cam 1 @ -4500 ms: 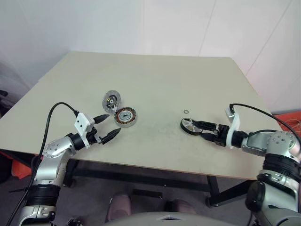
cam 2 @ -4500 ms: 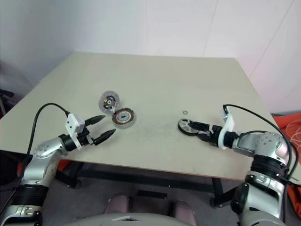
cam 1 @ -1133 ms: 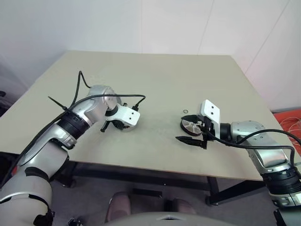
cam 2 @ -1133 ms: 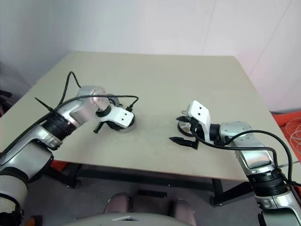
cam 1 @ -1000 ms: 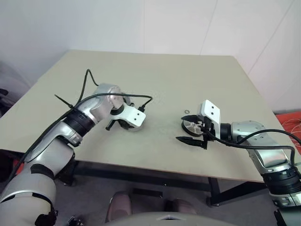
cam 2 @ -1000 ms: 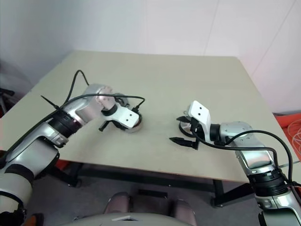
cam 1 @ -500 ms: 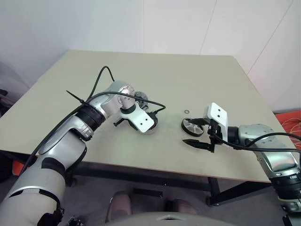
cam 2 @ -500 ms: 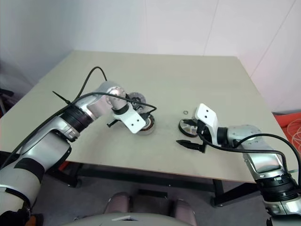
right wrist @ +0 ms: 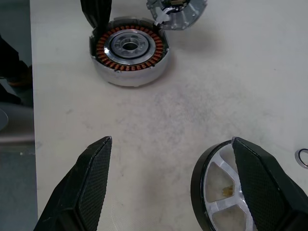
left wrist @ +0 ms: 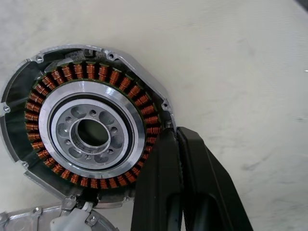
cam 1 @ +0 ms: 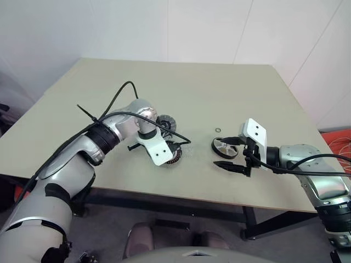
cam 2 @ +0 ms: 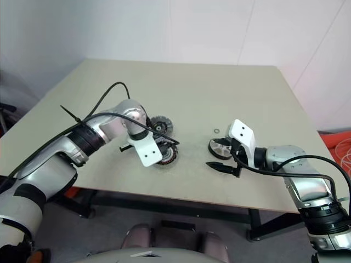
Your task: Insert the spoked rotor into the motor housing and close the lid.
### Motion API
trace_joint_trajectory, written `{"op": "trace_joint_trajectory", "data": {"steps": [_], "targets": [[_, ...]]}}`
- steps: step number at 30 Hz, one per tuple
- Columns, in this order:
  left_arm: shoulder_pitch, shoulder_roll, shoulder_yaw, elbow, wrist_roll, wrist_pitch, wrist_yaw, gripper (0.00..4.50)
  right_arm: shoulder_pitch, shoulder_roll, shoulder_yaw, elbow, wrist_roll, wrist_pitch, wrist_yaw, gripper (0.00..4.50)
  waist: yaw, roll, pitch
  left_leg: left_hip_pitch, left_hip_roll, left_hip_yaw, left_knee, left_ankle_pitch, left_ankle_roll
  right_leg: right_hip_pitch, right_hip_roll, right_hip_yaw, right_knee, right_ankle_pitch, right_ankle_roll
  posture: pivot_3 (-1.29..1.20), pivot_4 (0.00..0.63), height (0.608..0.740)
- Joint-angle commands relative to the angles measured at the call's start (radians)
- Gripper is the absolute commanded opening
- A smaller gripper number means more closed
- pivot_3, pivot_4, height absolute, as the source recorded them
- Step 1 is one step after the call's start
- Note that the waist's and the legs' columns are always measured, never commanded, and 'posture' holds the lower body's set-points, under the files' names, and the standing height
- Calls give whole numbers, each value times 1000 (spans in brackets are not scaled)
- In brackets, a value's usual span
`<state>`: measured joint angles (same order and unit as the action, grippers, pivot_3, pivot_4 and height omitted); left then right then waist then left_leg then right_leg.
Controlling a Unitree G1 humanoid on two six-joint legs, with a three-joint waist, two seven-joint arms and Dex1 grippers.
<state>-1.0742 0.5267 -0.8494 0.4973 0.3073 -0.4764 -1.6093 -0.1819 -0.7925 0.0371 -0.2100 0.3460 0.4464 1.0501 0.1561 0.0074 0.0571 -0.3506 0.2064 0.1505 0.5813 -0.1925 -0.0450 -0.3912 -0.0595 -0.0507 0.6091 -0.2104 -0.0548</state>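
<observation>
The motor housing [cam 1: 174, 154] lies open on the table, its copper windings around a silver centre [left wrist: 91, 134]. Its lid [cam 1: 165, 121] stands tilted open at the far edge. My left gripper [left wrist: 174, 138] points down, shut, with its tips against the housing's rim and nothing between them. To the right, the spoked rotor [cam 1: 222, 146] lies flat on the table. My right gripper [cam 1: 230, 153] is open; its far finger lies over the rotor's edge [right wrist: 216, 192] and its near finger is off to the side.
A tiny metal ring [cam 1: 218, 130] lies just behind the rotor. The table [cam 1: 181, 87] has much bare room at the back, and its front edge runs close below both grippers.
The housing and lid have slid right and nearer, toward the rotor, with my shut left gripper against the rim. The left wrist has rolled. My right gripper has risen and moved sideways.
</observation>
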Motion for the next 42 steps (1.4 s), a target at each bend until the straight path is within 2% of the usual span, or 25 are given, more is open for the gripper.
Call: {"op": "trace_joint_trajectory", "data": {"steps": [1, 6, 9, 16, 19, 24, 30, 36, 42], "targets": [[-50, 21, -29, -24, -49, -12, -5, 35, -17, 4, -13, -32, 16, -3, 0, 4500, 0, 0, 0, 0, 0, 0, 0, 0, 0, 0, 0, 0, 0, 0, 0, 0, 0, 740], [-87, 32, -52, -24, -171, -22, -5, 35, -17, 6, -13, -31, 18, -4, -1, 4500, 2, 0, 0, 0, 0, 0, 0, 0, 0, 0, 0, 0, 1, 0, 0, 0, 0, 740], [-96, 23, -35, 5, -142, -57, -5, 660, -17, 8, -12, -30, 17, -6, -3, 4500, 2, 0, 0, 0, 0, 0, 0, 0, 0, 0, 0, 0, 1, 0, 0, 0, 0, 740], [-94, 26, -45, 19, -148, -122, -5, 2939, -13, 10, -10, -31, 20, -10, 4, 4500, 2, 0, 0, 0, 0, 0, 1, 0, -1, 2, 0, 0, 1, -2, 3, 0, 0, 740], [-92, 44, -49, -8, -161, -87, -5, 3919, -18, 8, -11, -24, 19, -12, 9, 4500, 2, 0, 0, 0, 0, 0, 1, 1, -1, 2, 0, 0, 1, -1, 2, 0, 0, 740], [-90, 128, -51, -123, -244, 45, -5, 3919, -22, -1, -19, -7, 15, -19, 18, 4500, 0, 0, 0, 0, 0, 0, 1, 1, -1, 0, 0, 0, 2, -1, 1, 0, 0, 740], [-12, 268, 51, -392, -452, 446, -5, 3919, -39, -10, -51, 34, 25, -1, 13, 4500, -4, 0, 0, 1, 0, 1, 1, 1, -1, -1, 0, 0, 3, -1, 1, 0, 0, 740], [184, 323, 316, -615, -665, 908, 92, 3919, -78, -1, -100, 75, 81, 101, -16, 4500, -7, 2, 0, 2, 0, 1, 1, 1, -2, -1, 0, 1, 5, -1, 0, 0, 0, 740], [458, 380, 592, -755, -781, 1151, 307, 3919, -183, 32, -58, 182, -18, 86, -118, 4500, -30, 4, -2, 2, 0, 1, 2, 3, -5, -1, 1, 1, 11, -5, 3, 0, 0, 740]]}}
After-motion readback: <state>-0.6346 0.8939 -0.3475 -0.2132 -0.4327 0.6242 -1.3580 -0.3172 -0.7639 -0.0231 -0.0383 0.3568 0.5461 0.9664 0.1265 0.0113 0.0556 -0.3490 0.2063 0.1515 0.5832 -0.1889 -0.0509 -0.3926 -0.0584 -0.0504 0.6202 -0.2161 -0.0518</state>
